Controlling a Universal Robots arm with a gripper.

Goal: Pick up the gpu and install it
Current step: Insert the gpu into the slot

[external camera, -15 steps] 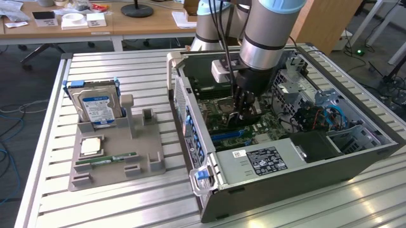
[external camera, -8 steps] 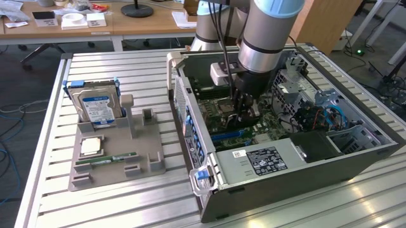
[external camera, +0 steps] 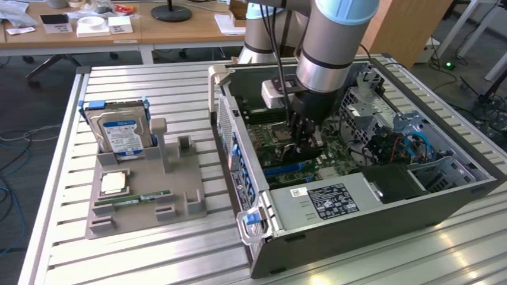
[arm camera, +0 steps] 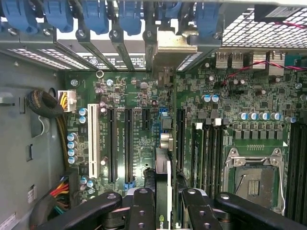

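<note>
The gpu (arm camera: pixel 163 187) shows edge-on in the wrist view, a thin dark card standing upright over the motherboard's expansion slots (arm camera: pixel 128 143). Its silver bracket (arm camera: pixel 175 44) sits against the case's rear slot openings. My gripper (arm camera: pixel 165 211) is shut on the card, with one black finger (arm camera: pixel 141 211) on each side of it. In the exterior view my gripper (external camera: pixel 306 138) reaches straight down into the open computer case (external camera: pixel 333 208). The gpu (external camera: pixel 307 151) is a dark sliver between the fingers, low over the green motherboard (external camera: pixel 273 133).
A grey parts holder (external camera: pixel 142 196) lies at the exterior view's left with a blue-labelled hard drive (external camera: pixel 123 133), a processor (external camera: pixel 113 183) and a green RAM stick (external camera: pixel 130 199). Blue slot latches (arm camera: pixel 96 14), cables (arm camera: pixel 48 103) and the empty CPU socket (arm camera: pixel 254 177) surround the slots.
</note>
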